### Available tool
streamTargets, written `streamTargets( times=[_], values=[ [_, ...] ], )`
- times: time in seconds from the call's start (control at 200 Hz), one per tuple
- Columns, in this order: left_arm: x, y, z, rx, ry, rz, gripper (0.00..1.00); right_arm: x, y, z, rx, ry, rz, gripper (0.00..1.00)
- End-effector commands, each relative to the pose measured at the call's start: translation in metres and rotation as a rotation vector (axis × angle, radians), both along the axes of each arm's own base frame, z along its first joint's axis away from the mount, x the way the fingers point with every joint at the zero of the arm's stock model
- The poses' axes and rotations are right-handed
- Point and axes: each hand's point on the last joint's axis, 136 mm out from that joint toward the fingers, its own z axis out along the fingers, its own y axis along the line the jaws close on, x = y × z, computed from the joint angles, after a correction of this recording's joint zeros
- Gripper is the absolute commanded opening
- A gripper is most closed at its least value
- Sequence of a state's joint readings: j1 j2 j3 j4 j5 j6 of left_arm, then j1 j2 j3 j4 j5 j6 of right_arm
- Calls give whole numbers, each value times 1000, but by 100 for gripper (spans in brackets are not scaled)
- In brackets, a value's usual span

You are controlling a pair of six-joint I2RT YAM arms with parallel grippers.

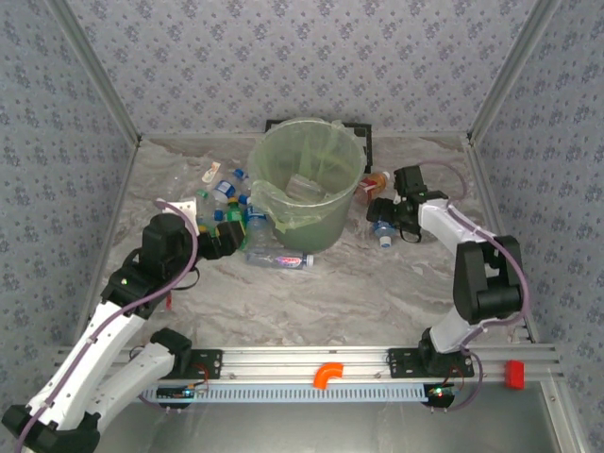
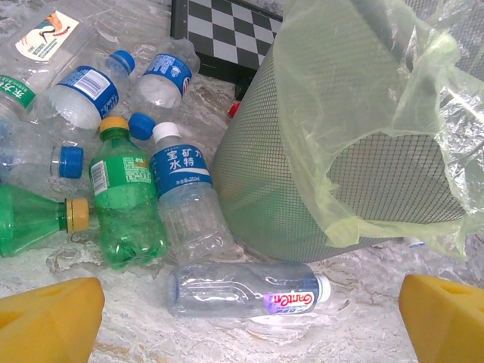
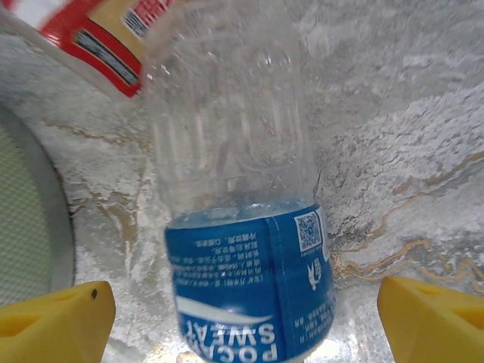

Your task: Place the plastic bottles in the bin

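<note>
Yellow-tipped right gripper [image 3: 242,321] astride blue-labelled bottle [image 3: 231,151]

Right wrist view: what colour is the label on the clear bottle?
The label is blue with white lettering, best seen in the right wrist view.

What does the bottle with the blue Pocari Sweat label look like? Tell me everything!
The Pocari Sweat bottle is clear, ribbed plastic with a blue label, white letters and a small square code. It looks empty and lies on the marbled table, between the yellow fingers of the open right gripper, which don't touch it.
</note>
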State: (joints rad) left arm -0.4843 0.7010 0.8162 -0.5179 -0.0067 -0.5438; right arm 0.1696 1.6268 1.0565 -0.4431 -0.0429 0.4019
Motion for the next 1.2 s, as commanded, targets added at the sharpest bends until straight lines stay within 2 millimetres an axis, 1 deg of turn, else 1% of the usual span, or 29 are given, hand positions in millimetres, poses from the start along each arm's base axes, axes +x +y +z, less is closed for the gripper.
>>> streamTargets(
  times=[0.0, 0.195, 0.395, 0.555, 0.62, 0.665, 0.77, 0.835, 0.9, 1.095, 1.194],
  values=[
    [0, -3, 15, -44, -44, -12, 100, 14, 1, 0, 13, 1, -23, 92],
    [0, -6, 15, -52, -41, -22, 100, 18, 3, -17, 7, 50, -16, 86],
    [0, -4, 14, -45, -40, -18, 100, 20, 5, -27, -1, 72, 2, 78],
    [0, -4, 15, -41, -40, -18, 100, 18, 3, -34, -25, 91, 15, 79],
    [1, -4, 16, -41, -39, -17, 100, 17, 4, -35, -25, 94, 32, 69],
    [1, -5, 16, -38, -35, -18, 100, 17, 5, -35, -26, 94, 36, 66],
    [0, -4, 20, -36, -33, -17, 100, 14, 2, -29, -41, 69, 36, 64],
    [-1, -3, 23, -36, -37, -18, 100, 11, -1, -23, -49, 45, 30, 62],
    [-2, -3, 25, -39, -37, -15, 100, 8, -4, -17, -55, 24, 21, 62],
    [-5, 3, 32, -41, -43, 5, 100, 0, -7, 12, -50, -63, 16, 62],
    [-7, 6, 36, -40, -50, 18, 100, -7, -8, 31, -39, -110, 14, 62]
  ],
)
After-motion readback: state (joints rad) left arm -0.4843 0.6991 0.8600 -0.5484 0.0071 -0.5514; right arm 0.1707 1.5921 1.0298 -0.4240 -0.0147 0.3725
